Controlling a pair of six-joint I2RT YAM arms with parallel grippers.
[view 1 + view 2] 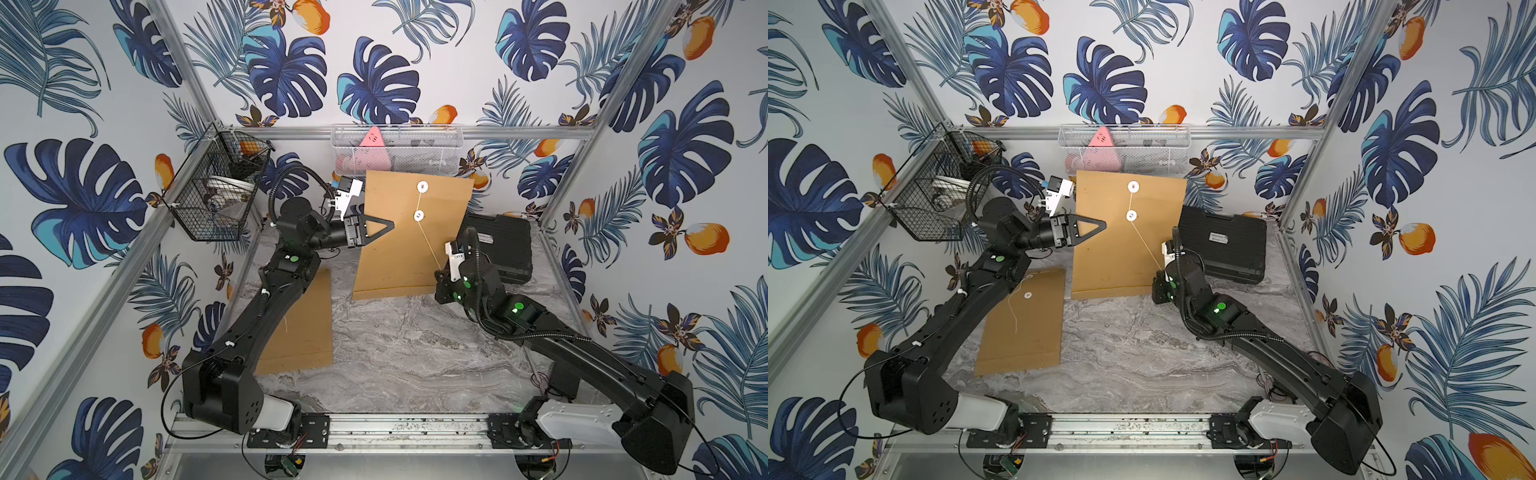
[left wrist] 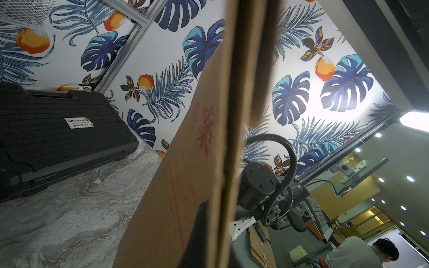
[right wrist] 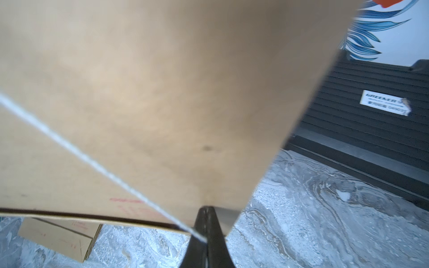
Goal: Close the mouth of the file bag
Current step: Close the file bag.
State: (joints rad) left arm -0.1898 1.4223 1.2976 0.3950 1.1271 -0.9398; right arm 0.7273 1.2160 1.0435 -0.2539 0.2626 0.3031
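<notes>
Marble tabletop beneath, the file bag looks light and bendy — left gripper clamped on its edge, right gripper pinching the thin string (probably slippery; grip near its end).

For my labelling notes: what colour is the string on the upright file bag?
White. The string shows best in a top view.
</notes>
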